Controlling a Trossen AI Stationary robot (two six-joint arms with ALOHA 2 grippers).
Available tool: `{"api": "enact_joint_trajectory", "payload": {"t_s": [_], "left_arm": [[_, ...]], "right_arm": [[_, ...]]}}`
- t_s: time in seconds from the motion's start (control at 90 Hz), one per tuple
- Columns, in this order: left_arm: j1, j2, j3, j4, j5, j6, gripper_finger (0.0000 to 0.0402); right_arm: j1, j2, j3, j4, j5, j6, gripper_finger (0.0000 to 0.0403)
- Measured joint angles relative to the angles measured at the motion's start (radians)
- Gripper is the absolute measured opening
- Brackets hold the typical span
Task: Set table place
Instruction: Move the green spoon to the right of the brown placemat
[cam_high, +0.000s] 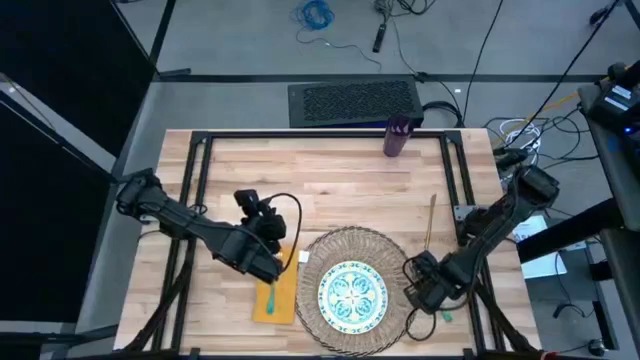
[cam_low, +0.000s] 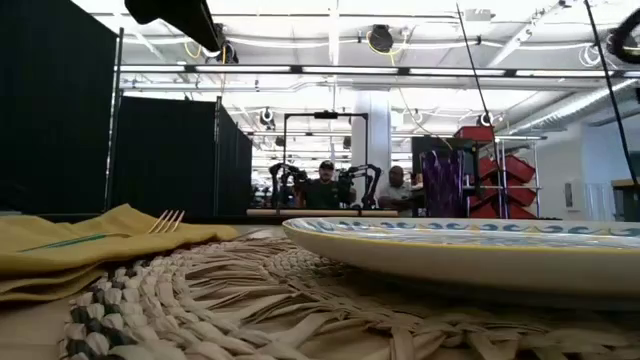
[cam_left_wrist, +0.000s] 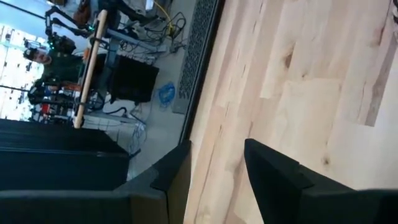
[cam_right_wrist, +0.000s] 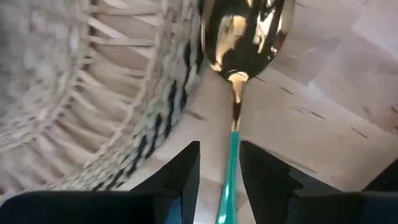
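Spoon (cam_right_wrist: 239, 56) placement is underway: right gripper (cam_right_wrist: 219, 168) is open around its green handle beside the placemat (cam_high: 390, 250) (left gripper (cam_left_wrist: 214, 168) open), with the spoon already on the table.

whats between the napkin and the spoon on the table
In the high view, the wicker placemat with the patterned plate on it lies between the yellow napkin and the spoon, lying beneath the right gripper.

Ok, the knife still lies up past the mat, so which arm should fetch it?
Right, probably. The knife lies on the right half of the table, just above the right tool. The left tool sits across the mat.
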Motion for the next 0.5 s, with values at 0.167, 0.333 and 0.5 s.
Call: {"api": "enact_joint_trajectory", "payload": {"t_s": [0.167, 0.333, 0.5], "left_arm": [[-0.013, 0.0, 0.0, -0.001, 0.0, -0.004, 0.0136], [-0.019, 0.0, 0.0, -0.001, 0.008, -0.003, 0.0136], [-0.02, 0.0, 0.0, -0.001, 0.007, -0.004, 0.0136]], "right_arm": [[0.0, 0.02, -0.015, -0.004, -0.001, 0.0, 0.0098], [0.001, 0.019, -0.015, -0.01, -0.002, 0.0, 0.0098], [0.011, 0.019, -0.05, 0.051, -0.002, 0.017, 0.0098]]}}
